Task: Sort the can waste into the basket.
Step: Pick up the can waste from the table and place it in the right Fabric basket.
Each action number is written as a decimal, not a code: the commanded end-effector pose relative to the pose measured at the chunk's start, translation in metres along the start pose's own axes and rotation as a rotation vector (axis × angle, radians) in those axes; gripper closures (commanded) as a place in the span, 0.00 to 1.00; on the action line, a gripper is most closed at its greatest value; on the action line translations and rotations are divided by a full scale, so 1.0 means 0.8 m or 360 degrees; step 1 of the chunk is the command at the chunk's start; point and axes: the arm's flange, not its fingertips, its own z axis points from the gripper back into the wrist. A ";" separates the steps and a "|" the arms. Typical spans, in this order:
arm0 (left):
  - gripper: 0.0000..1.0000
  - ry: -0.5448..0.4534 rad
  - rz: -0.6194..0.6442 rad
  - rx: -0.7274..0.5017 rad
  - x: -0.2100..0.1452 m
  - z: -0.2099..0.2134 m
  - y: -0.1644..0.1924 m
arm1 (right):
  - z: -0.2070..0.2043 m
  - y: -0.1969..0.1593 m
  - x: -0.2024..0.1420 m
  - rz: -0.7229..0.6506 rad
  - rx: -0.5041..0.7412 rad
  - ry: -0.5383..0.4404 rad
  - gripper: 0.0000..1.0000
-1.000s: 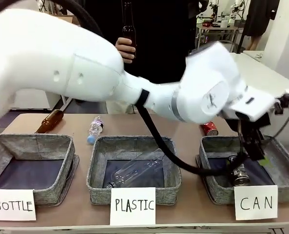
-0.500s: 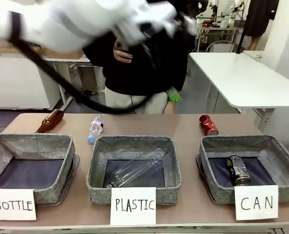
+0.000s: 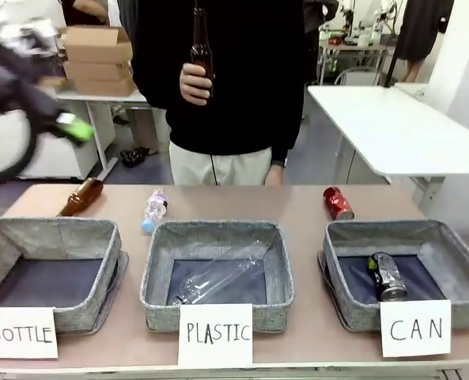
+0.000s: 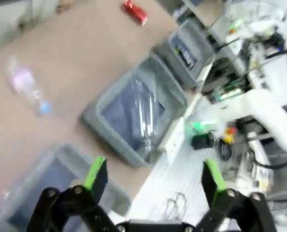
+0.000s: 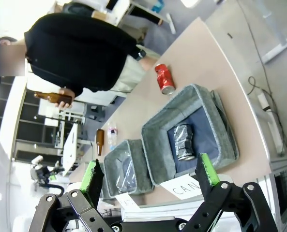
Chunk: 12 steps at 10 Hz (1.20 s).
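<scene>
The black can (image 3: 388,277) is lying on its side inside the basket (image 3: 353,310), the one with the CAN sign (image 3: 415,328) propped against its front. The red can (image 3: 338,203) is sitting out on the surface (image 3: 242,198), just behind that basket's far rim and not in it.

The left end effector (image 4: 154,171) is hanging wide open with nothing between its green pads (image 4: 96,174). In the front view it's showing up as a blur in the top left corner, high above everything. The right end effector (image 5: 149,169) is gaping open too and gripping nothing, looking down from well above at both cans.

A person is standing at the far side, and their hand (image 3: 194,83) is holding a brown bottle (image 3: 201,43) upright at chest height. Another brown bottle (image 3: 81,196) and a small plastic bottle (image 3: 153,210) are lying on the surface behind the other two baskets. A clear bottle (image 3: 218,277) is lying diagonally in the PLASTIC basket (image 3: 159,305). I can't see anything in the BOTTLE basket (image 3: 84,317).
</scene>
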 end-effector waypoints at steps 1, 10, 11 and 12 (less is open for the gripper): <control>0.00 -0.0217 0.0418 -0.0093 -0.049 0.034 -0.014 | 0.008 -0.001 -0.002 0.0011 0.0006 -0.0037 0.00; 0.00 -0.0135 0.0397 -0.0073 -0.073 0.048 0.018 | 0.008 -0.001 -0.002 0.0011 0.0006 -0.0037 0.00; 0.00 -0.0135 0.0397 -0.0073 -0.073 0.048 0.018 | 0.008 -0.001 -0.002 0.0011 0.0006 -0.0037 0.00; 0.00 -0.0135 0.0397 -0.0073 -0.073 0.048 0.018 | 0.008 -0.001 -0.002 0.0011 0.0006 -0.0037 0.00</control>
